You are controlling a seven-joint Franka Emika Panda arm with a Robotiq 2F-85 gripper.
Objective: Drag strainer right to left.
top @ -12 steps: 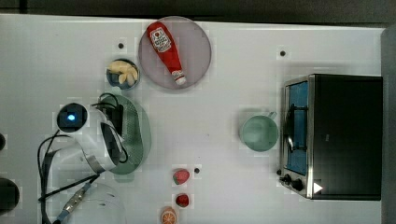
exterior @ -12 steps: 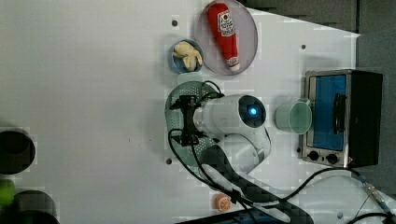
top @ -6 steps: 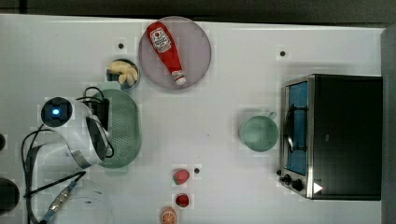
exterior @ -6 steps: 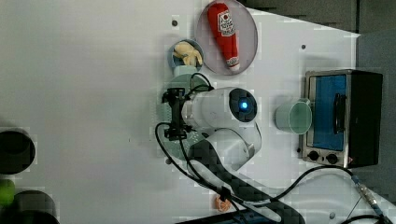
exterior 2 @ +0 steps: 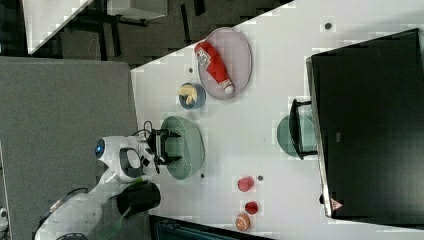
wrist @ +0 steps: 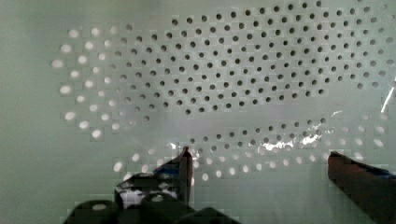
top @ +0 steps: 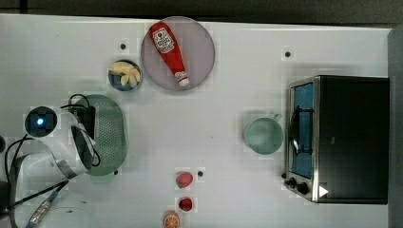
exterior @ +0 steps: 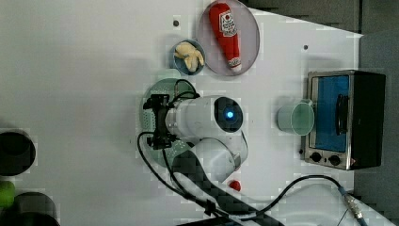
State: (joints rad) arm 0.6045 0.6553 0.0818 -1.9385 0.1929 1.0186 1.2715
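The strainer (top: 112, 137) is a pale mint-green oval colander lying near the top view's left edge, just below the small blue bowl. My gripper (top: 91, 135) reaches down into its left half, and the white arm hides that side of the rim. In the left view the gripper (exterior: 157, 121) sits over the strainer (exterior: 159, 93). The right view has the gripper (exterior 2: 167, 145) at the strainer's (exterior 2: 190, 146) left part. In the wrist view the perforated strainer (wrist: 210, 84) lies close under the camera, and the gripper (wrist: 261, 168) is open, its dark fingertips (wrist: 185, 163) wide apart with nothing between them.
A blue bowl (top: 125, 75) of pale food sits close above the strainer in the top view. A grey plate (top: 199, 52) carries a ketchup bottle (top: 168, 50). A mint cup (top: 263, 135) stands by a toaster oven (top: 340, 137). Small red fruits (top: 184, 180) lie near the front edge.
The arm and the strainer have slid together toward the top view's left over the last second. The fingers stay spread wide.
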